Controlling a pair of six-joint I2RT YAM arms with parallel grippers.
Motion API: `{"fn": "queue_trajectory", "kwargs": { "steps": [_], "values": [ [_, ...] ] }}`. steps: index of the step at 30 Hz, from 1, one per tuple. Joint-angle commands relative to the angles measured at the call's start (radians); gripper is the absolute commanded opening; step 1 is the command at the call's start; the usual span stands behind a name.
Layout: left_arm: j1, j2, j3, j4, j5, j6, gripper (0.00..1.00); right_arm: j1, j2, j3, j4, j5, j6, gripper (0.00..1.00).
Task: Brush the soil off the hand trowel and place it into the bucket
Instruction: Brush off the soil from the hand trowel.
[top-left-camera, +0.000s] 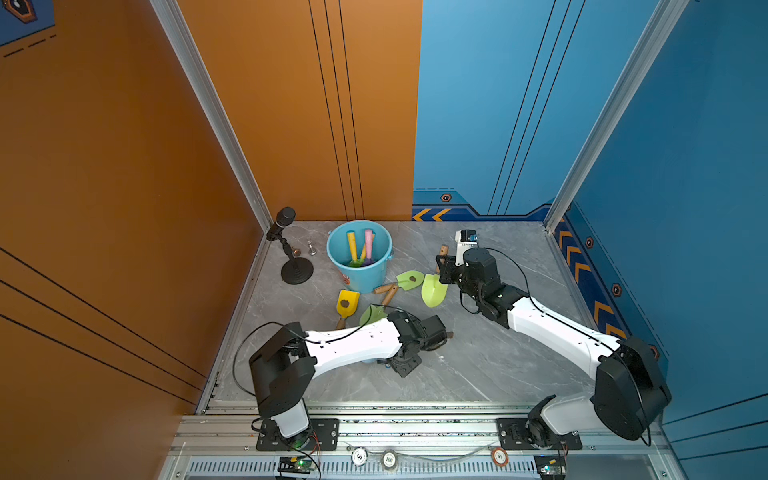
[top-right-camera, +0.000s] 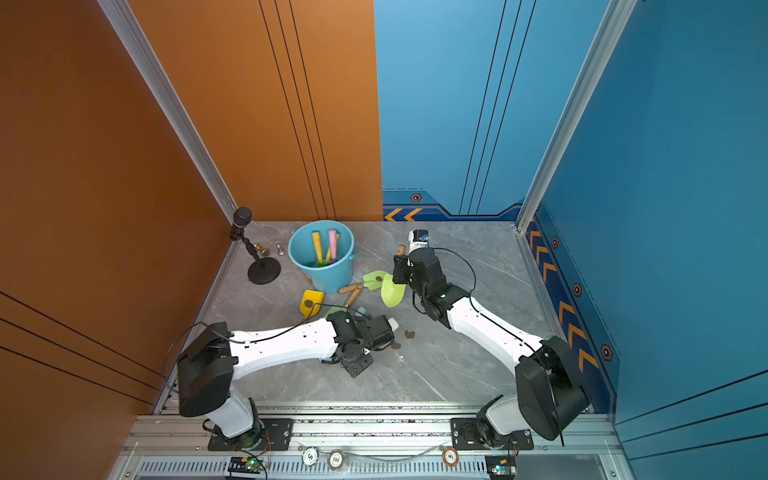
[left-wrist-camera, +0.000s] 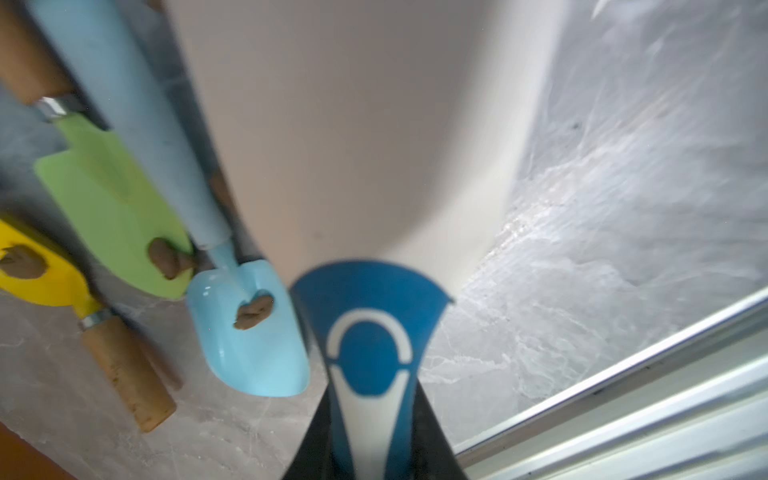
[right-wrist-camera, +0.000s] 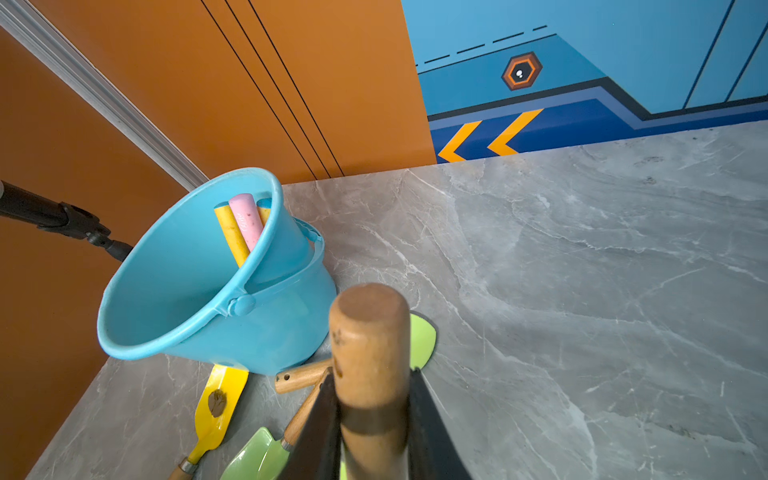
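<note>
Lime-green trowel, blade down over bench near light-blue bucket; your right claw clamps its wooden handle. Left claw clamps white brush. Bucket holds yellow handle, pink handle.

The left arm is lying low in both top views, its forearm pointing toward 3 o'clock. The left gripper is clamping a brush between its jaws. The right arm is reaching toward 10 o'clock with its wrist bent. The right gripper is squeezing a trowel handle on both sides.
</note>
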Motion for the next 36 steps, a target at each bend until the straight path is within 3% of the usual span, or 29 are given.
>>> {"fn": "queue_trajectory", "kwargs": {
  "steps": [1, 7, 11, 15, 21, 27, 31, 36],
  "values": [
    [0.089, -0.049, 0.084, -0.007, -0.029, 0.016, 0.0, 0.011, 0.003, 0.015, -0.003, -0.012, -0.038, 0.2],
    [0.184, 0.035, 0.159, 0.007, 0.004, 0.074, 0.0, 0.018, -0.027, 0.007, 0.009, -0.058, -0.023, 0.19],
    [0.174, 0.083, 0.133, 0.028, 0.02, 0.064, 0.0, 0.018, -0.04, 0.025, -0.002, -0.067, -0.024, 0.2],
    [0.102, 0.088, 0.066, 0.033, -0.004, 0.038, 0.0, 0.009, -0.044, 0.054, -0.022, -0.064, -0.023, 0.19],
    [0.05, -0.009, -0.003, 0.03, 0.013, -0.017, 0.0, -0.006, -0.047, 0.075, -0.033, -0.065, -0.03, 0.19],
    [0.089, -0.116, 0.089, 0.031, -0.013, 0.041, 0.0, -0.001, -0.061, 0.072, -0.04, -0.07, -0.037, 0.19],
    [0.143, -0.043, 0.142, 0.03, 0.017, 0.085, 0.0, 0.002, -0.075, 0.075, -0.042, -0.092, -0.037, 0.19],
    [0.141, 0.072, 0.15, 0.034, 0.001, 0.116, 0.0, -0.001, -0.093, 0.093, -0.059, -0.105, -0.052, 0.19]
  ]
}}
